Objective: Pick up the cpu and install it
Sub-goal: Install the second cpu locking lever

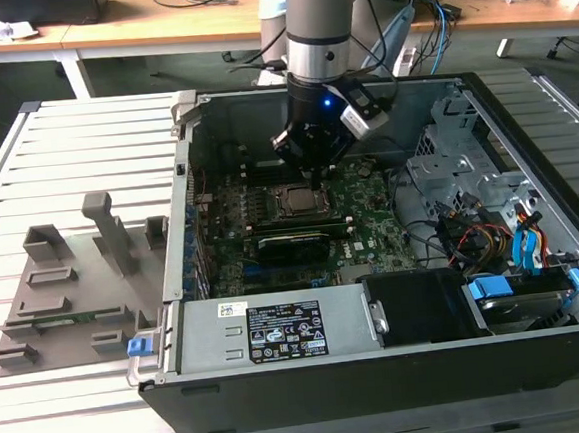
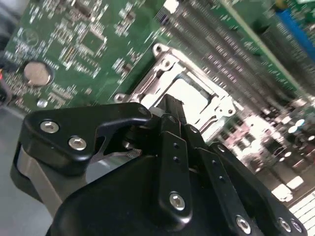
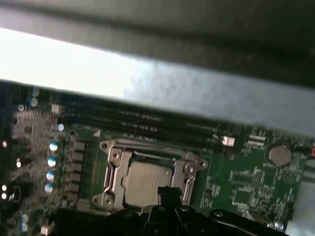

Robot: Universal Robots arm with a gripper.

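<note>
Hovering just above the metal-framed motherboard socket point(image 3: 150, 179), the black gripper point(image 2: 172, 105) had its fingers drawn together and empty, while the silvery-white square cpu point(image 3: 147, 183) already sat in that socket, so placement looked done.

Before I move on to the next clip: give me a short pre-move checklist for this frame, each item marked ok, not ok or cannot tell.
1. cpu lying inside the socket frame: ok, in both wrist views.
2. cpu fully seated flat: cannot tell.
3. gripper inside the computer case, above the socket: ok.
4. Gripper tip close over the cpu's edge in the first wrist view: ok; contact: cannot tell.
5. Socket frame open, not covering the cpu top: ok.
</note>
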